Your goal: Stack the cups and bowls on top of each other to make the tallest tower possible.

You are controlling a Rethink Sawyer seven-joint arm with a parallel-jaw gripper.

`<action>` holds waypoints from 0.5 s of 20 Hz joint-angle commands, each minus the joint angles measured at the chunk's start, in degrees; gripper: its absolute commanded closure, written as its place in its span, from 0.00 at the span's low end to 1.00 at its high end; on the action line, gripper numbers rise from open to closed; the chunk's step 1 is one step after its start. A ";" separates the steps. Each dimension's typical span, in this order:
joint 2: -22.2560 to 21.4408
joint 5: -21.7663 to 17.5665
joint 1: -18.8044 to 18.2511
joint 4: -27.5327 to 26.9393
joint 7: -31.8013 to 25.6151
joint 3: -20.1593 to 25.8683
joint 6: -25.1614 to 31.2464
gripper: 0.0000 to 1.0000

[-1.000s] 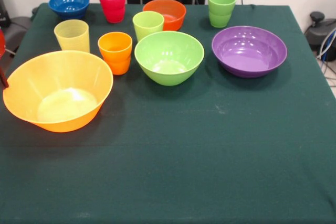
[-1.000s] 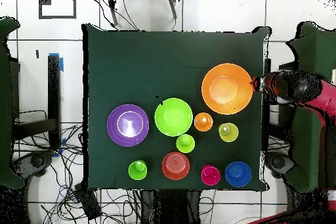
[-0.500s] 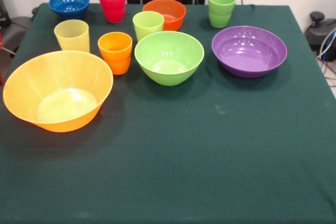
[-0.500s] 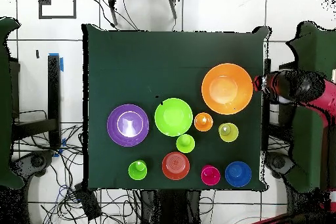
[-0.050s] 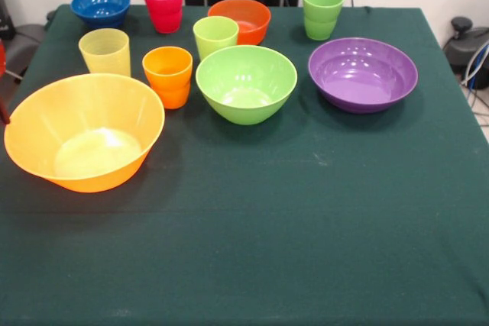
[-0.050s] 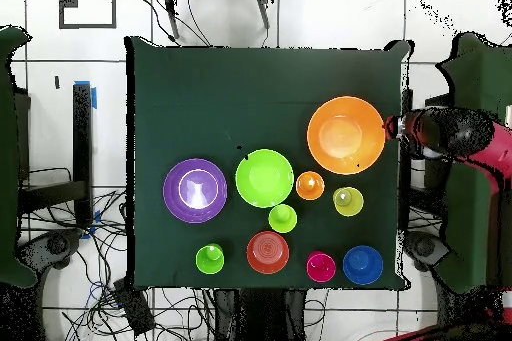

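Although the red arm's gripper (image 6: 398,129) shows at the right of the overhead frame, just off the table's (image 6: 260,87) edge beside the large orange bowl (image 6: 345,135), I cannot tell how it is set or whether it touches the rim; the front view cuts it off at the left edge. Nothing is stacked. Purple bowl (image 5: 363,74) sits right, lime green bowl (image 5: 246,83) centre, orange-red bowl (image 5: 240,20) and blue bowl (image 5: 101,6) along the top. Yellow (image 5: 105,51), orange (image 5: 168,75), lime (image 5: 215,37), darker green (image 5: 322,12) and red (image 5: 163,5) cups stand singly.
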 commanded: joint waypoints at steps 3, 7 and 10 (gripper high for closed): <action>0.23 -2.43 0.71 5.11 -12.45 0.13 2.28 0.00; 0.40 -2.44 0.72 5.30 -12.21 0.22 2.00 0.00; 0.57 -2.59 0.64 5.75 -11.88 0.14 1.43 0.00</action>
